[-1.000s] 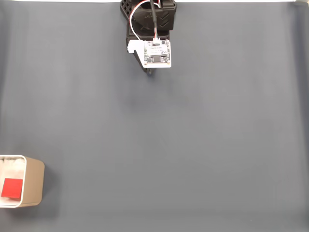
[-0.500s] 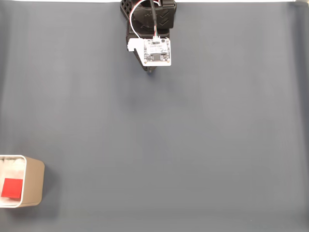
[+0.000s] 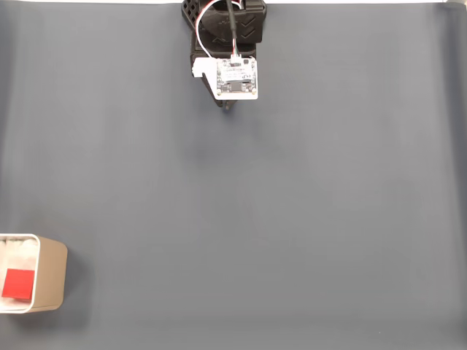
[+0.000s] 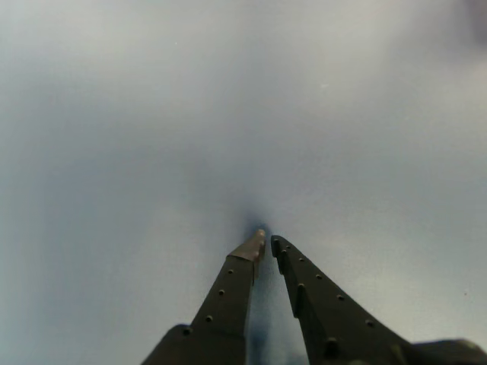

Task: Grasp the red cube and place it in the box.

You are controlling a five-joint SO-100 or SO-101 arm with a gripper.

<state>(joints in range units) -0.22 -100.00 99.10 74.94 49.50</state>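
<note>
Now, from left to right:

Box (image 3: pixel 51 275): seen at the lower left edge of the fixed view, far from the hand, resting on the grey counter (image 3: pixel 292 219); part of it is cut off by the picture's left edge. A tan outer wall, a pale rim and a white inside are shown.

Red cube (image 3: pixel 19 284): seen lying inside the box, on the white floor, well apart from the hand and touched by nothing.

Arm (image 3: pixel 226 29): seen at the top middle of the fixed view, black, with red and white wires running down to a small white board (image 3: pixel 237 79).

Hand (image 4: pixel 264 242): seen in the other view entering from the bottom edge, its two dark fingers (image 4: pixel 228 296) drawn together until the tips nearly meet, with a thin gap left between them. Nothing is held. The tips are pointed at bare grey counter, and a faint shadow is cast just beyond them. In the fixed view the hand (image 3: pixel 228 106) is mostly hidden under the white board.
</note>
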